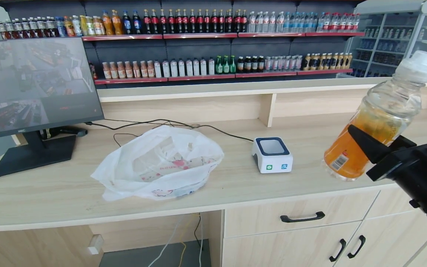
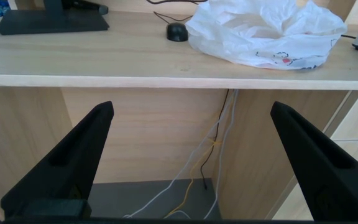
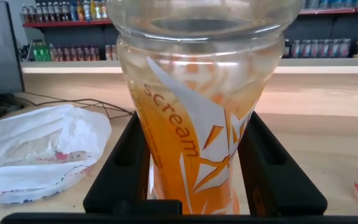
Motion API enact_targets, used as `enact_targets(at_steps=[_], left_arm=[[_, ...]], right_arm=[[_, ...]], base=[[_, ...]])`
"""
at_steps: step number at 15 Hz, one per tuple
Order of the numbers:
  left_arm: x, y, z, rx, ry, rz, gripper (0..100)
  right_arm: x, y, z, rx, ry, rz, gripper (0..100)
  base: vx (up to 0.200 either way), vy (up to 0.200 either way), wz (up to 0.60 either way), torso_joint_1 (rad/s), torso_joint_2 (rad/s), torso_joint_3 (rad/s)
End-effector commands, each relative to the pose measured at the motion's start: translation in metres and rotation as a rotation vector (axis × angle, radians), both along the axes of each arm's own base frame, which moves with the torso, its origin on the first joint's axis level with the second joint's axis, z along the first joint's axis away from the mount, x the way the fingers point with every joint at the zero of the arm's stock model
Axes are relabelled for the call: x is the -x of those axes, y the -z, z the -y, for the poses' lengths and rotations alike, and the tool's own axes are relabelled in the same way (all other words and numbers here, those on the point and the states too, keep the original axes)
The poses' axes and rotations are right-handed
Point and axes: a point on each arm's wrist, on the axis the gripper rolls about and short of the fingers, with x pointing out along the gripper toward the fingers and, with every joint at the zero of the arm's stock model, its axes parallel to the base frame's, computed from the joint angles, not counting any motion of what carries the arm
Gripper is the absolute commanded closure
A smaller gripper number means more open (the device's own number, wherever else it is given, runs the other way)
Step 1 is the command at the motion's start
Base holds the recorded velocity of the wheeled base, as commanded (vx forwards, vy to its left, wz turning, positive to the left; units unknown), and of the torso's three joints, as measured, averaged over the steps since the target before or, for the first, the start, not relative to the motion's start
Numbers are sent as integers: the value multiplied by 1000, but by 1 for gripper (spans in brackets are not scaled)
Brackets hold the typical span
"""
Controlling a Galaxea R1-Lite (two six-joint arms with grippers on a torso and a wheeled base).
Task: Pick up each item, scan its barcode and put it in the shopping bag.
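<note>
Gripping a tilted orange bottle (image 1: 380, 115), right claw (image 3: 194, 143) hangs near scanner (image 1: 272, 154).

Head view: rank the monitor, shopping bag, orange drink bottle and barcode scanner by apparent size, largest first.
1. monitor
2-3. shopping bag and orange drink bottle look alike in size; the bottle sits much nearer the camera, so I won't rank them.
4. barcode scanner

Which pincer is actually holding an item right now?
The right pincer: it is shut on the orange drink bottle, tilted above the counter. The left pincer is open and empty.
</note>
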Motion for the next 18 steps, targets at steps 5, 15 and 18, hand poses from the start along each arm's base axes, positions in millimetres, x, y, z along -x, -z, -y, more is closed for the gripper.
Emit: enact_targets(at_steps=[5, 15, 18], left_arm=[[0, 0, 0, -1, -1, 0, 0], [0, 0, 0, 0, -1, 0, 0], [0, 0, 0, 0, -1, 0, 0]], right_arm=[[5, 6, 2, 10, 3, -22, 100], [-9, 1, 7, -7, 42, -9, 100], [-9, 1, 7, -7, 44, -8, 100]], base=[[0, 0, 0, 0, 0, 0], [0, 120, 0, 1, 0, 1], [0, 200, 0, 7, 5, 2]])
